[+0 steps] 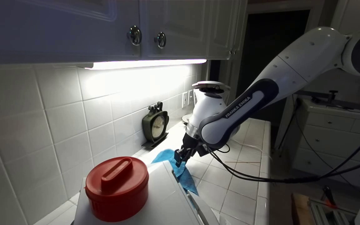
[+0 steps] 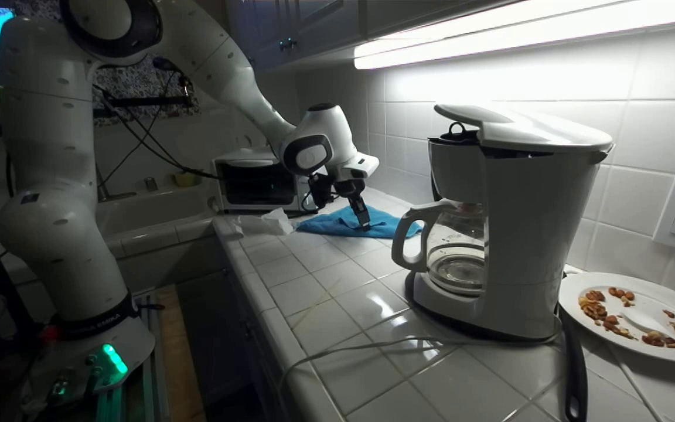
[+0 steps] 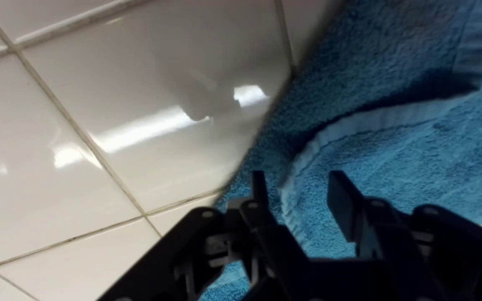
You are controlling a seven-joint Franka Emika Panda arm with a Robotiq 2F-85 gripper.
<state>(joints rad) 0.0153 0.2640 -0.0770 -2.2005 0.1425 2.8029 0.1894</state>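
Observation:
A blue towel (image 1: pixel 165 155) lies folded on the white tiled counter, its edge doubled over. In the wrist view the towel (image 3: pixel 446 167) fills the right side, and its pale hem curves down between the jaws. My gripper (image 3: pixel 297 179) is open right over that hem, one finger on each side, and no cloth is pinched between the pads. In both exterior views the gripper (image 2: pixel 364 225) points down at the towel (image 2: pixel 331 224), with its tips at or just above the cloth. Whether they touch it I cannot tell.
A white toaster oven (image 2: pixel 258 181) stands beside the towel, with a red lidded canister (image 1: pixel 117 190) on top. Crumpled white paper (image 2: pixel 267 223) lies near. A green scale (image 1: pixel 155 125) leans by the wall. Farther along are a coffee maker (image 2: pixel 525 246), its cord and a plate (image 2: pixel 654 287) of nuts.

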